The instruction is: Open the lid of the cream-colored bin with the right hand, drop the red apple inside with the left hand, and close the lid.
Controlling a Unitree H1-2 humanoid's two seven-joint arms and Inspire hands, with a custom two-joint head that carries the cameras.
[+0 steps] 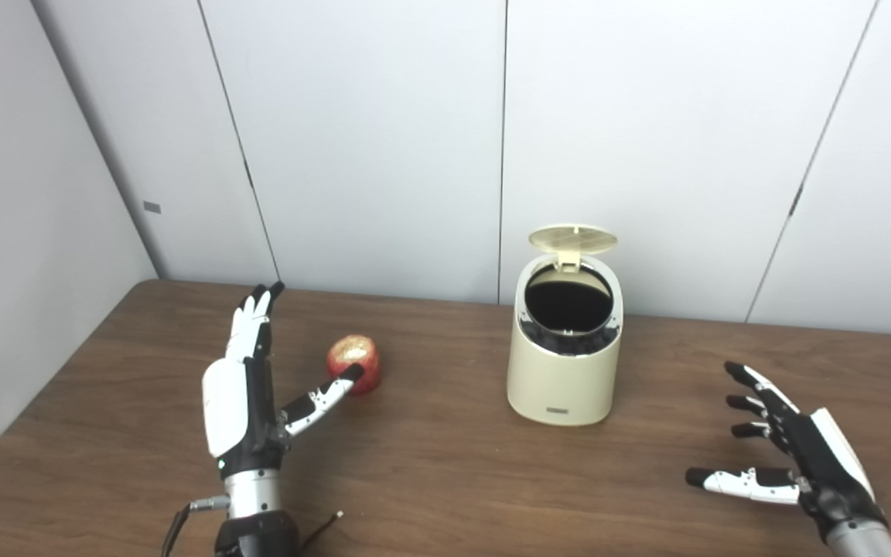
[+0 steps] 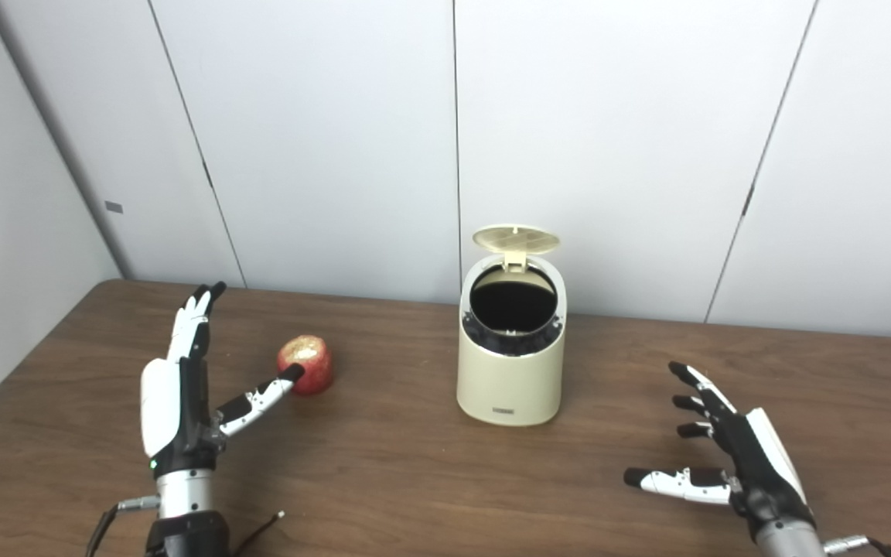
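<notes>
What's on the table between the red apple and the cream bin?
Nothing: only bare brown wooden table between the red apple and the cream-colored plastic bin, clear in both eye views.

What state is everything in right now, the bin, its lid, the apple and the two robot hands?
Bin: upright on the table, its dark inside showing.
Lid: flipped up, open.
Apple: on the table left of the bin, not held.
Left hand: open, fingers together, thumb tip at the apple.
Right hand: open, holding nothing, away from the bin.
</notes>
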